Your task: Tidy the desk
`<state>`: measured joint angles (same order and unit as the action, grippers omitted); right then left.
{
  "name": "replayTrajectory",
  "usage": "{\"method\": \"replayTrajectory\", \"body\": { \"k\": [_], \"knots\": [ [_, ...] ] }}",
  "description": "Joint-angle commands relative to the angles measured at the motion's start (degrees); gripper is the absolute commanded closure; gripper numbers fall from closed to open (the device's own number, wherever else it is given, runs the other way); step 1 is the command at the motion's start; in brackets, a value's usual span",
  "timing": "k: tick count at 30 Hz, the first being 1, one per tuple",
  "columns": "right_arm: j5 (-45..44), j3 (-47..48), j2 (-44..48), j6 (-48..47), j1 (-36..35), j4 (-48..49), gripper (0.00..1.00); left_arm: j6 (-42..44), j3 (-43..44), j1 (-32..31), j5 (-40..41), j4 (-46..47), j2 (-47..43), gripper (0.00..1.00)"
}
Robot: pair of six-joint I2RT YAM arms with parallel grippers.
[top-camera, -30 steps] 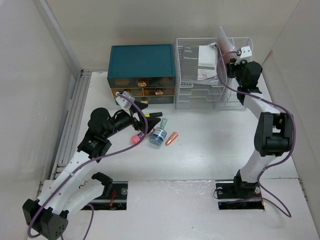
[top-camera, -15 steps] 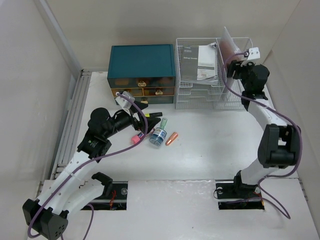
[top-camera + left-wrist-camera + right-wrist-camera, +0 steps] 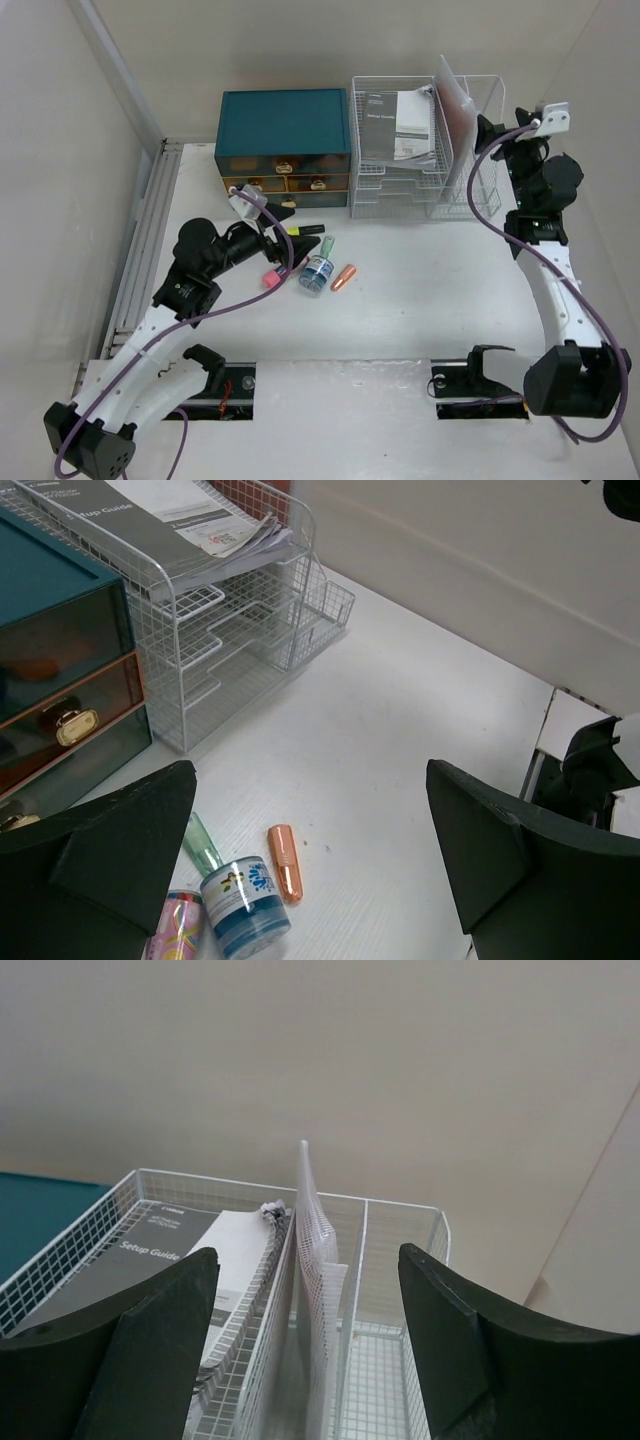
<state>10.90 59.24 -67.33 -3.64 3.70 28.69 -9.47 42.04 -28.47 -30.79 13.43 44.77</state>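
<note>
Robotics lab test cell. Evidence: white tabletop (image 3: 430, 300) enclosed by plain beige panel walls (image 3: 60, 150), cabled robot arms (image 3: 555, 290) bolted at its near edge, desk props: teal drawer cabinet with brass handles (image 3: 284, 122), white wire-mesh document rack (image 3: 365, 195).

Pale bench, bare walls
The bench (image 3: 420, 290) sits between beige walls (image 3: 300, 40); a metal rail (image 3: 147, 230) lines its left edge.

A blue-labelled jar (image 3: 316, 274), an orange tube (image 3: 343, 277) and a pink marker (image 3: 271, 279) lie clustered near the teal drawers (image 3: 284, 140).
</note>
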Motion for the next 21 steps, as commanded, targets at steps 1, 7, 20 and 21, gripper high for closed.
{"method": "replayTrajectory", "body": {
  "k": [1,7,20,21],
  "knots": [
    [-0.44,-0.36,3.16,0.74,0.07,-2.31,0.22,0.69,-0.56,0.08,0.29,1.77,-1.62,0.0],
    [22.93,0.87,8.26,0.74,0.07,-18.82,0.49,-0.72,-0.56,0.08,9.39,1.25,-3.2,0.0],
    [47.58,-3.18,7.05,-28.97,-18.0,-50.71,0.33,-3.36,-0.56,0.08,25.59,-7.27,-3.73,0.0],
    [41.03,-2.47,5.38,-31.58,-21.69,-52.84,0.32,-3.36,-0.56,0.08,26.73,-7.28,-3.73,0.0]
  ]
}}
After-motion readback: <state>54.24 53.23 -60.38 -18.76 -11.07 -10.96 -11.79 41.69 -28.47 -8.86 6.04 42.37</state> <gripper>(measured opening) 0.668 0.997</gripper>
